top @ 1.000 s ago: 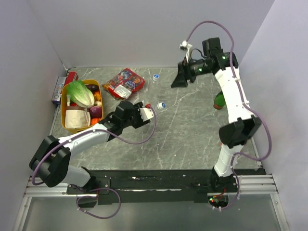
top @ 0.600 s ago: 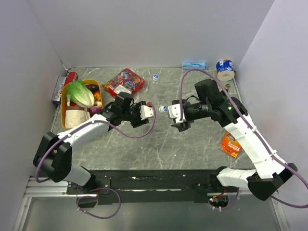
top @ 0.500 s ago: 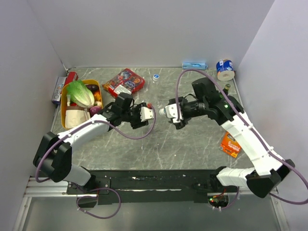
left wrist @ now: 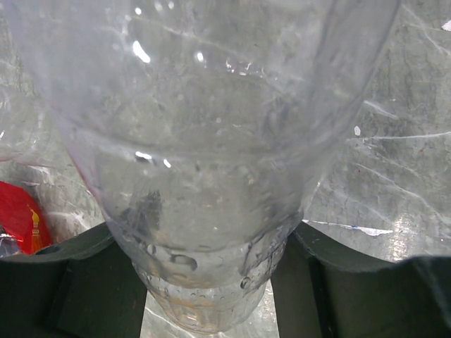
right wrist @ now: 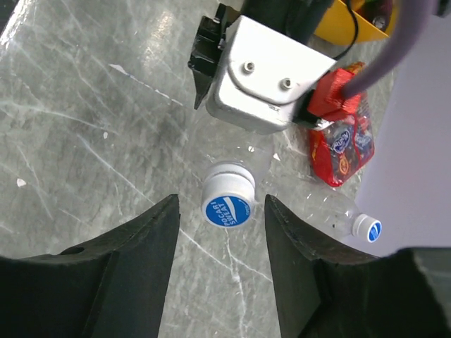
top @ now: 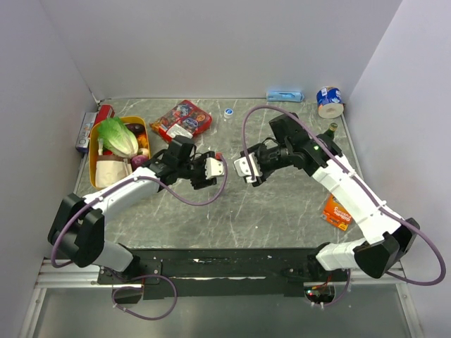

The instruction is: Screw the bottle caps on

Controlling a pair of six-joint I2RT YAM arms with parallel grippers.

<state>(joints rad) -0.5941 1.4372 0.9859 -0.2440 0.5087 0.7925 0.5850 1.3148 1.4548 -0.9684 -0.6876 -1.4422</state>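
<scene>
My left gripper (top: 218, 167) is shut on a clear plastic bottle (left wrist: 204, 141), whose body fills the left wrist view between the dark fingers (left wrist: 63, 289). In the right wrist view that bottle (right wrist: 236, 151) points toward the camera with a blue-topped cap (right wrist: 227, 205) on its neck. My right gripper (right wrist: 220, 211) is open, its two fingers on either side of that cap and just short of it; in the top view it (top: 236, 166) faces the left gripper. A second clear bottle (right wrist: 331, 208) stands on the table with a blue cap (right wrist: 371, 229) on it, also at the back (top: 227, 113).
A yellow basket (top: 94, 158) of vegetables stands at the left, with a red can (top: 104, 113) behind it. A red snack packet (top: 183, 120) lies behind the left gripper. A blue-and-white tin (top: 328, 101), a green bottle (top: 331, 129) and an orange packet (top: 338, 210) are at the right.
The right arm has swung from the back right down and leftward to the bottle's mouth, its open fingers now either side of the cap. The left gripper has stayed holding the bottle.
</scene>
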